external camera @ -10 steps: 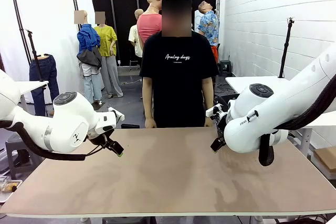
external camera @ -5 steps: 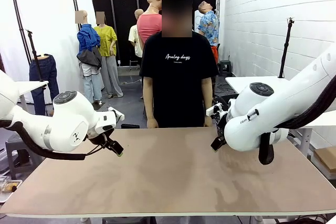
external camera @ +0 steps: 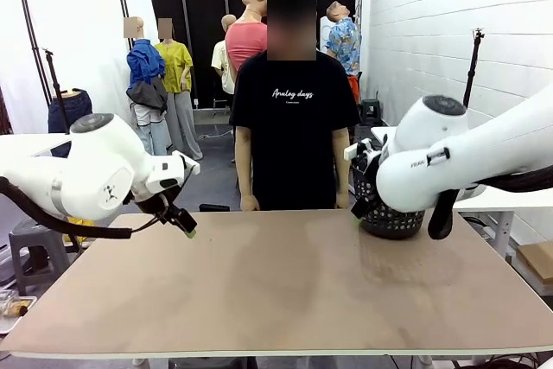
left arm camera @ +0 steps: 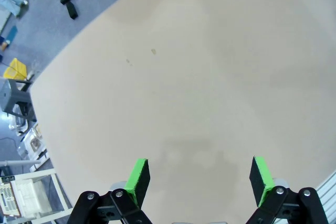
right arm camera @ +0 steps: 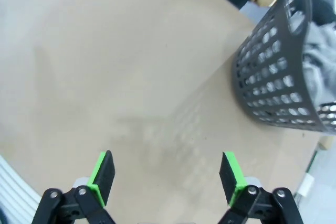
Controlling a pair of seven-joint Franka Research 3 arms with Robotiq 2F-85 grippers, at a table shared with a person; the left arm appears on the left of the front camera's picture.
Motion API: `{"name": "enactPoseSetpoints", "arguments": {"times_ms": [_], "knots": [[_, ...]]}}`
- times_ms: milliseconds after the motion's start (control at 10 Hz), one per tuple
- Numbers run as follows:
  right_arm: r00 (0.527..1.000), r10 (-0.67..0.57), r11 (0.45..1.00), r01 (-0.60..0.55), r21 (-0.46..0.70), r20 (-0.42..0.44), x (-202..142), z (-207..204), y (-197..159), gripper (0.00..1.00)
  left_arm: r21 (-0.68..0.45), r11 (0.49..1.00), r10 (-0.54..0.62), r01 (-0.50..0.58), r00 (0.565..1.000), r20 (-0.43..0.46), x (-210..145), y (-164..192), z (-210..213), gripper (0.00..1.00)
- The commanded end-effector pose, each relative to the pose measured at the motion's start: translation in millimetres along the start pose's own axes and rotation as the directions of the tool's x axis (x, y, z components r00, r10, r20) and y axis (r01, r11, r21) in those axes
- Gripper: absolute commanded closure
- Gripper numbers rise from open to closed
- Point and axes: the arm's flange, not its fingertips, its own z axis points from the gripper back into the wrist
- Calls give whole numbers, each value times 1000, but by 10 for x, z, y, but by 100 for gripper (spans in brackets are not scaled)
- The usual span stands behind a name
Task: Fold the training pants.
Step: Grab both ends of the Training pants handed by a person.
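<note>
A: Front view, biggest first?
B: Brown table [external camera: 276,291] across the lower frame; person [external camera: 294,127] standing at upper centre; black basket [external camera: 393,224] at centre right, partly hidden behind the right arm [external camera: 449,162].
A: And inside it?
B: From the right wrist: grey training pants [right arm camera: 319,51] bunched in the basket, upper right.
A: Grippers?
B: Spread wide and empty over bare tabletop: left gripper [left arm camera: 199,174], right gripper [right arm camera: 168,174].

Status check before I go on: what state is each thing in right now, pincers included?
Pants: bunched inside the basket, not yet folded.
Basket: upright on the table, far right part.
Left pincer: open, empty, above the table.
Right pincer: open, empty, above the table beside the basket.
Person: standing at the far edge.
</note>
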Motion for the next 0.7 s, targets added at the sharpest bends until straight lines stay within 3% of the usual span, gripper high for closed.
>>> {"name": "enactPoseSetpoints", "arguments": {"times_ms": [0, 200, 400, 600], "knots": [[999, 35, 999, -35, 22, 16, 82, 343, -11, 0, 19, 1000, -17, 17, 1000, 8, 77, 4, 385, 0], [996, 67, 998, -68, 10, 52, 99, 709, 33, 0, 55, 998, -33, 30, 999, 41, 98, -77, 715, 0], [993, 85, 996, -84, -8, 77, 98, 847, 71, 0, 120, 992, -54, 43, 995, 90, 75, -136, 984, 0], [993, 87, 996, -88, 7, 83, 72, 834, 81, 0, 127, 992, -21, 6, 993, 117, 9, -122, 997, 0]]}}
